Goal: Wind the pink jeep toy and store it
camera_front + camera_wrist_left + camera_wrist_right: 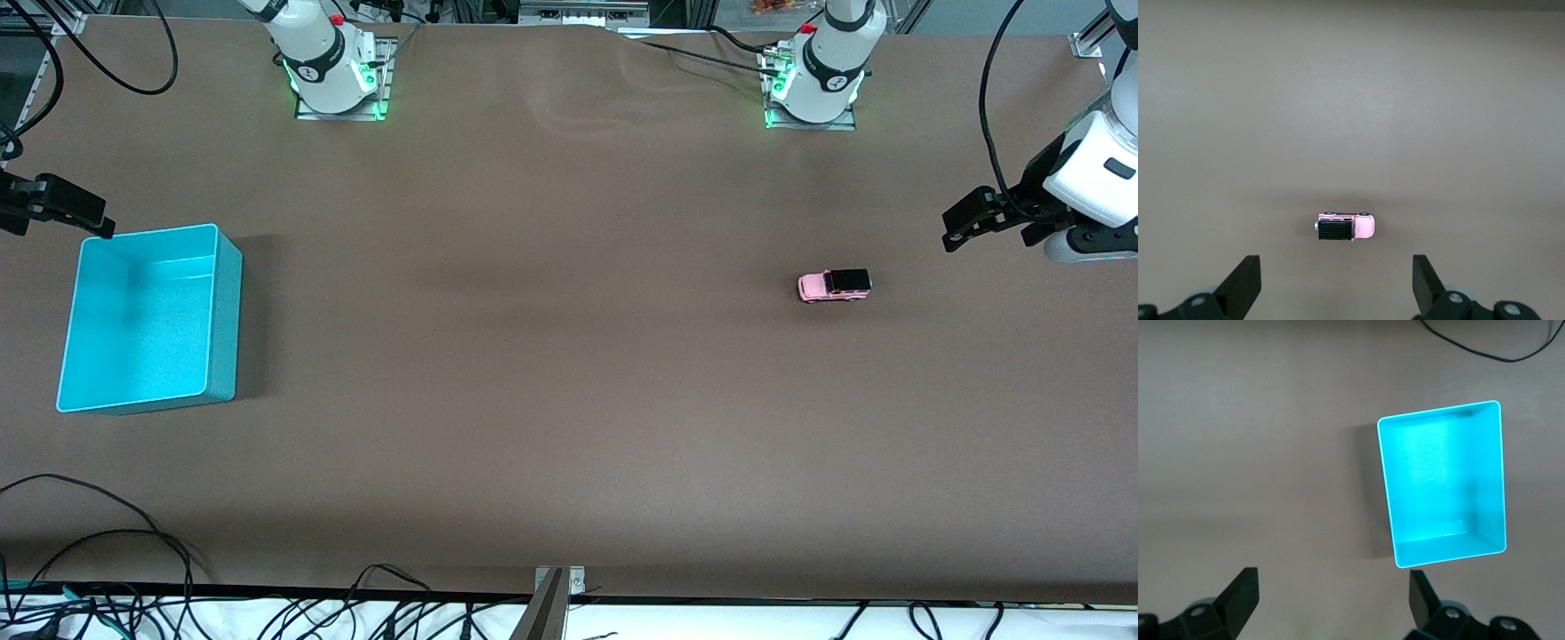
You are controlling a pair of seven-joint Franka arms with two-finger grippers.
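Note:
The pink jeep toy [834,286] [1346,227], tiny and boxy with a black roof, stands on its wheels on the brown table toward the left arm's end. My left gripper [967,222] [1336,283] hangs open in the air near that end of the table, off to the side of the jeep, with nothing between its fingers. My right gripper [62,209] [1333,600] is open too, up in the air at the right arm's end, beside the teal bin [227,302] [1385,480], which is empty.
Brown paper covers the table [551,400]. Both arm bases [333,67] [818,76] stand along the edge farthest from the front camera. Loose black cables [107,551] lie at the nearest edge, by a metal bracket [558,582].

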